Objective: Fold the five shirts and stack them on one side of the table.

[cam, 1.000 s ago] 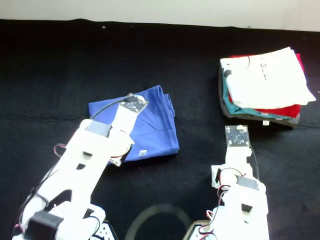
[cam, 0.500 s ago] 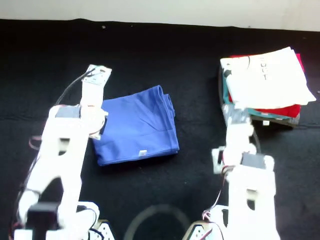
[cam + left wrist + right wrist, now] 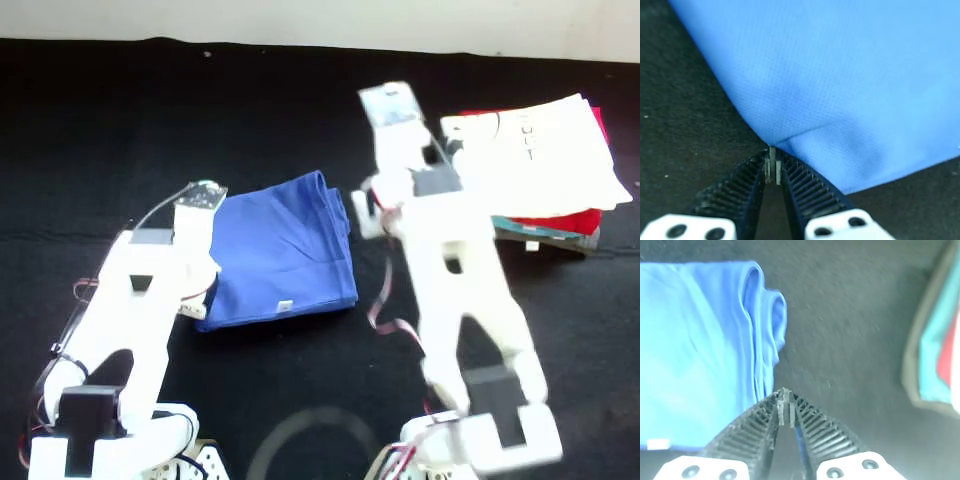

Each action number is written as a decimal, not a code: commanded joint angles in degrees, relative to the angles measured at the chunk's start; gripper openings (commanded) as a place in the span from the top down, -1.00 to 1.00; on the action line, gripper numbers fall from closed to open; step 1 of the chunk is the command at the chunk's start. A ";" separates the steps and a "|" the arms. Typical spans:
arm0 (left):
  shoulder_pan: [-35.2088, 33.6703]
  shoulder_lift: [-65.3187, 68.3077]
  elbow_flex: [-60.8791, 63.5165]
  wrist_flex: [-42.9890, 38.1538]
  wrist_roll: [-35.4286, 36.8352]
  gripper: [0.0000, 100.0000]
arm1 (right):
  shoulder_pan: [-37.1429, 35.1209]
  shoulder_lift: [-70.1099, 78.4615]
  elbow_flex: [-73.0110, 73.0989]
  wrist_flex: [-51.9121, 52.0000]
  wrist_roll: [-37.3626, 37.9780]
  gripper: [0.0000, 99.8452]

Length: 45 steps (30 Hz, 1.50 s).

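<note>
Jaws of left arm point(image 3: 150, 290) pressed together at blue shirt point(image 3: 285, 250) edge, right arm point(image 3: 450, 250) jaws also shut

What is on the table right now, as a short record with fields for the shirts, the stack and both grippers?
Blue shirt: folded, lying flat between the arms
Stack: white on top, red and teal beneath, on the right arm's side
Left gripper: shut, tips at the blue shirt's edge
Right gripper: shut, raised just beside the blue shirt's opposite edge
Table: black surface
</note>
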 commanded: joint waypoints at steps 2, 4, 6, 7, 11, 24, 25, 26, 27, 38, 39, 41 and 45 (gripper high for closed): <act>0.13 -0.13 1.45 -2.29 0.53 0.98 | -3.38 14.11 -17.01 1.89 -2.37 0.99; 0.13 -0.13 1.45 -2.29 0.53 0.98 | -5.49 19.38 -23.60 3.38 -5.54 0.99; 0.13 -0.13 1.45 -2.55 0.62 0.98 | -7.78 24.13 -30.20 4.97 -7.47 0.99; 0.13 -0.13 1.45 -2.81 0.62 0.98 | -8.92 26.42 -33.27 5.67 -8.09 0.99; 0.13 -0.13 1.45 -2.73 0.62 0.98 | -11.21 36.00 -43.12 6.02 -8.26 0.99; 0.13 -0.13 1.71 -2.37 0.62 0.98 | -1.71 57.19 -67.30 12.70 -8.09 0.99; 0.13 -0.13 1.71 -2.37 0.62 0.98 | -1.36 57.71 -68.62 13.76 -8.09 0.99; 0.13 -0.13 1.71 -2.37 0.62 0.98 | -1.36 57.98 -70.20 15.08 -8.09 0.99; 0.13 -0.13 1.71 -2.37 0.62 0.98 | -1.36 58.07 -71.78 16.48 -8.00 0.99; 0.04 -7.52 1.36 2.46 4.40 0.98 | -1.63 57.80 -90.86 32.13 -8.26 0.82; 0.04 -10.24 1.36 3.34 4.31 0.98 | -1.63 57.71 -91.21 32.57 -8.26 0.73; -0.92 -15.87 1.54 4.31 3.87 0.98 | -1.45 57.63 -91.21 32.57 -8.26 0.58; -6.81 -24.57 1.45 4.48 -0.44 0.98 | -2.42 57.54 -91.12 32.66 -9.23 0.52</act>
